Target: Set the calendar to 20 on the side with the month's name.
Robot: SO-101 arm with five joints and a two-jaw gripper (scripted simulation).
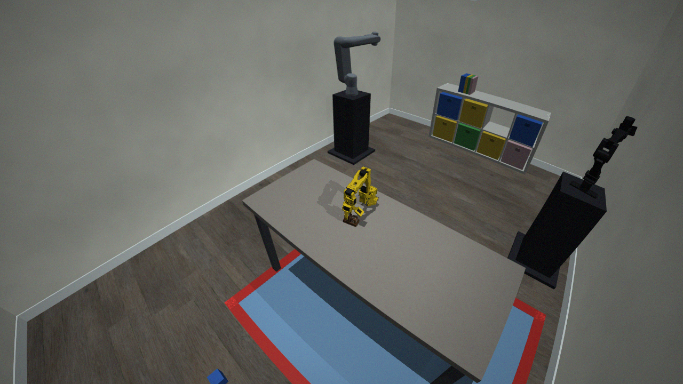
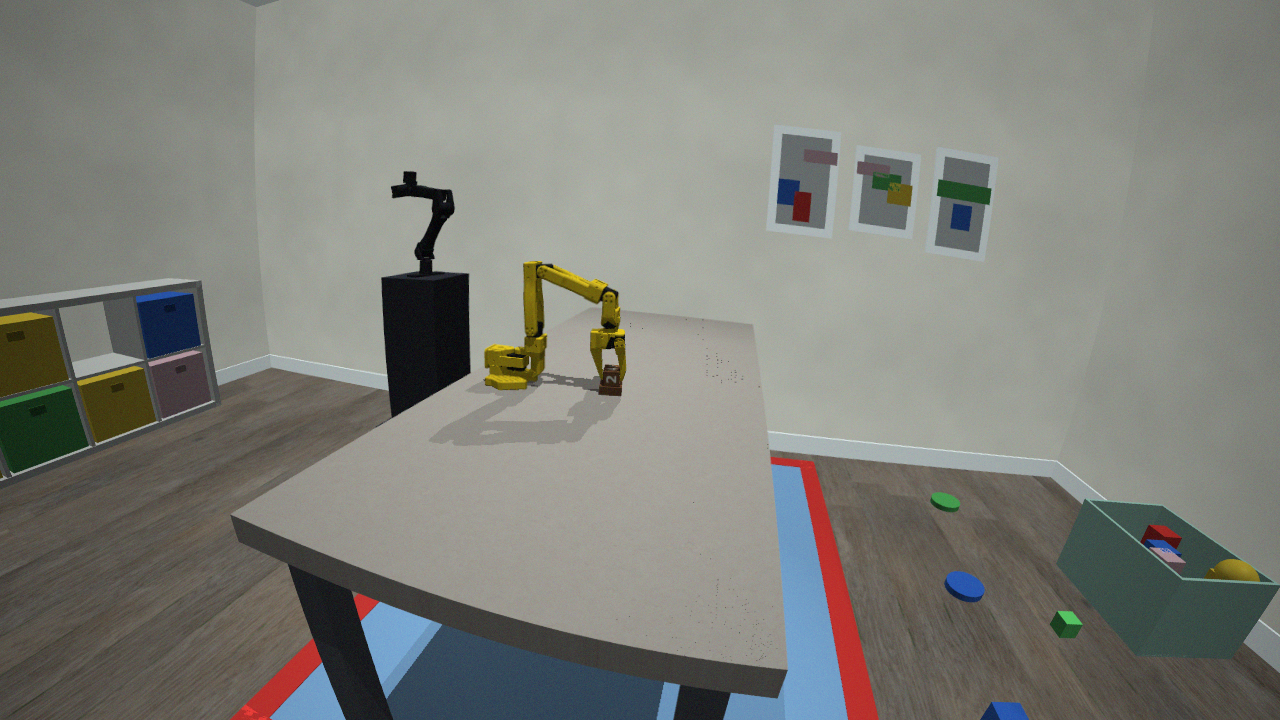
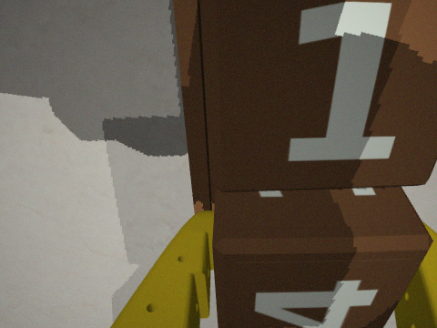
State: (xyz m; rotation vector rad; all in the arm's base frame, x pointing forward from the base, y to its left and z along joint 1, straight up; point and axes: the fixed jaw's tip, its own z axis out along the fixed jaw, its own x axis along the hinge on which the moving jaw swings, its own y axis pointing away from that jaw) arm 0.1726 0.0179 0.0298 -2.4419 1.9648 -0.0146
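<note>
Wrist view shows the yellow claw (image 1: 354,215) (image 2: 610,375) (image 3: 319,269) holding the block with the 4 (image 3: 291,273), close beside the block with the 1 (image 3: 291,91) at the tray (image 1: 350,223) (image 2: 610,390) (image 3: 193,150) on the tabletop (image 1: 410,248) (image 2: 554,501), so lower it slowly and straight, keep it flat, and don't bump its neighbor.

Cube (image 3: 319,96) against gripped cube (image 3: 314,241).
</note>
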